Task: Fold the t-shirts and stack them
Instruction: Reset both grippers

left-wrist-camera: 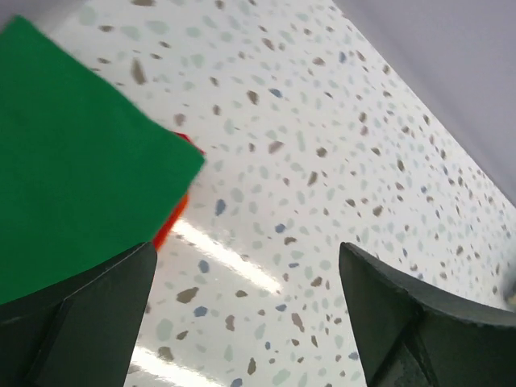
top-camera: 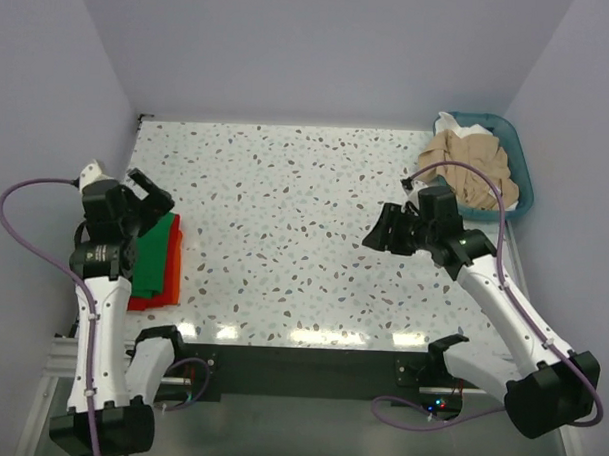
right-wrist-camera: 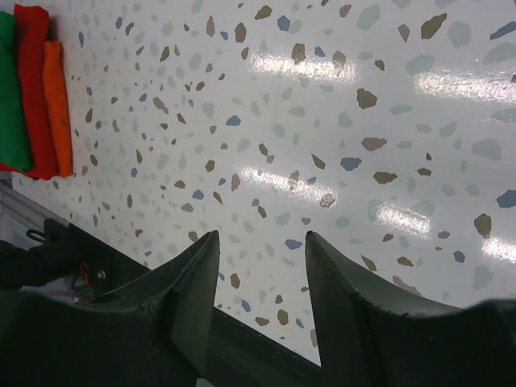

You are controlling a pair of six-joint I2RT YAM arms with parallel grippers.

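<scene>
A folded green t-shirt was seen lying on top of a folded red t-shirt at the left edge of the speckled table, with the red cloth showing along the right and near sides of the green one. In the right wrist view an orange layer was seen just beside the red one in the same stack; whether it was a separate shirt could not be told. The left gripper was held above the far end of this stack, its fingers spread wide with nothing between them and only the green corner, a bit of the red edge and bare tabletop visible below. The right gripper was positioned over the right half of the table, well apart from the stack, and was pointed towards the left; its fingers were parted by a narrower gap and nothing was gripped. At the far right corner a teal basket was found, in which crumpled beige t-shirts were heaped, with a white t-shirt showing behind them at the far rim.
</scene>
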